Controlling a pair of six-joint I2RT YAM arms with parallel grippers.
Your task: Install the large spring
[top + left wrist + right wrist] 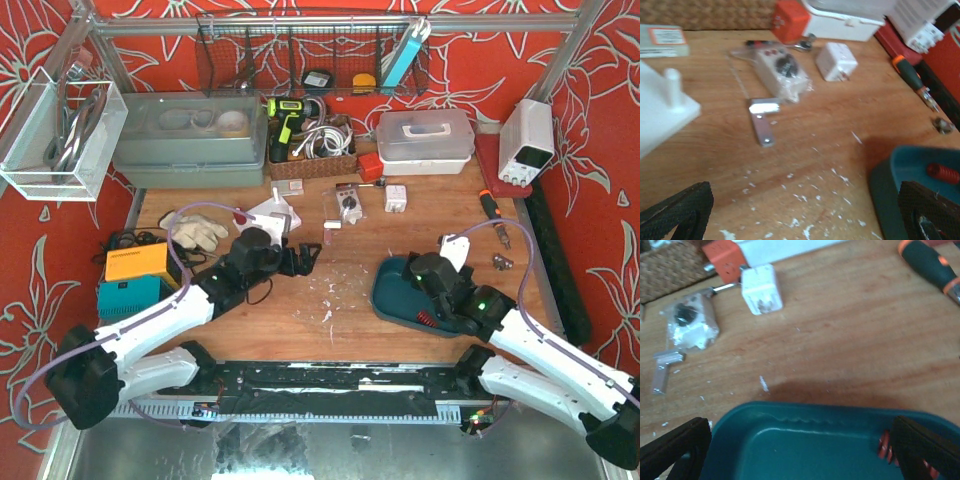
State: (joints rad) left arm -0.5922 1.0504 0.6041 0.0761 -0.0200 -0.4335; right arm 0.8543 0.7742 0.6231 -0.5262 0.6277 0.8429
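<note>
A red spring (883, 445) lies in the teal tray (790, 415), right beside my right gripper's right-hand finger (927, 450). A red spring also shows in the top view (424, 320) and in the left wrist view (942, 172). My right gripper (800, 460) is open and empty, high over the tray (385, 295); in the top view it (410, 280) sits over the tray's far part. My left gripper (305, 258) is open and empty above bare wood, left of the tray. A white base with an upright peg (671, 90) stands ahead-left of it, also in the top view (272, 212).
A small metal bracket (761, 122), a bagged part (782, 72) and a white adapter (836, 61) lie on the table behind. A screwdriver (490, 208) lies at the right. A wicker basket (310, 160), bins and a power supply (527, 140) line the back. White flakes litter the wood.
</note>
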